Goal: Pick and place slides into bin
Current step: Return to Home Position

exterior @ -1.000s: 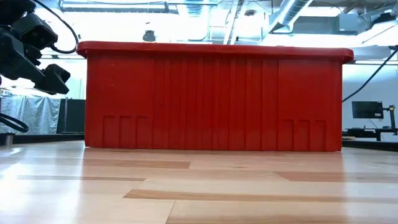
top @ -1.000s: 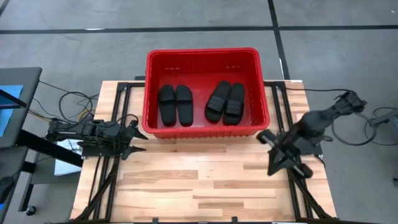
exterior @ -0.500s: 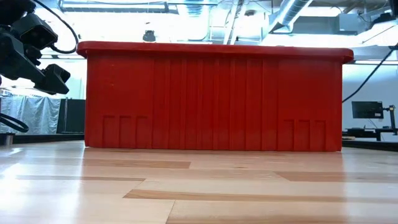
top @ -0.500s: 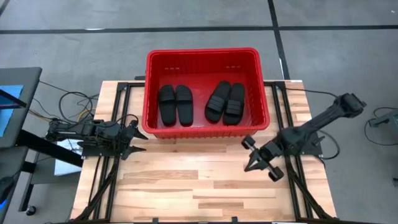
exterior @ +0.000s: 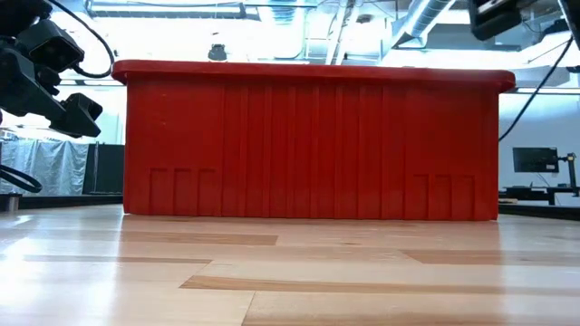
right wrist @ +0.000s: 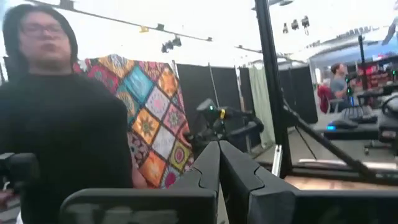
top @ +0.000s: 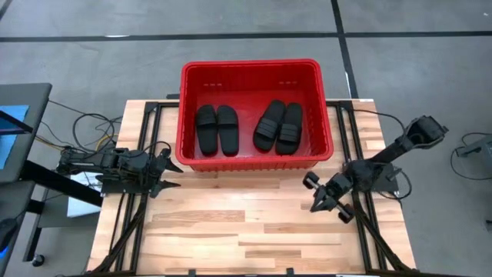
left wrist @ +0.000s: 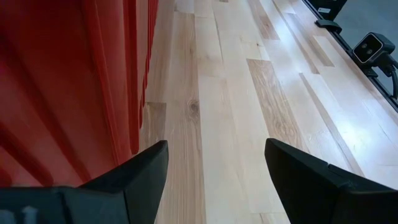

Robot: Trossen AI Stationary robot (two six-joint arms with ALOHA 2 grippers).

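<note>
High view, wooden table [top: 231, 231], grey floor [top: 231, 19]; left end effector [top: 178, 176] released, right end effector [top: 317, 205] clenched

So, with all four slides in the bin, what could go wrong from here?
1. The right hand, shut, hangs over the table close to the bin's front right corner; a swing home could clip it.
2. The right wrist view shows a person in front of that hand, maybe within reach.
3. Loose cables lie by the arm of the parked left hand and might snag.
</note>
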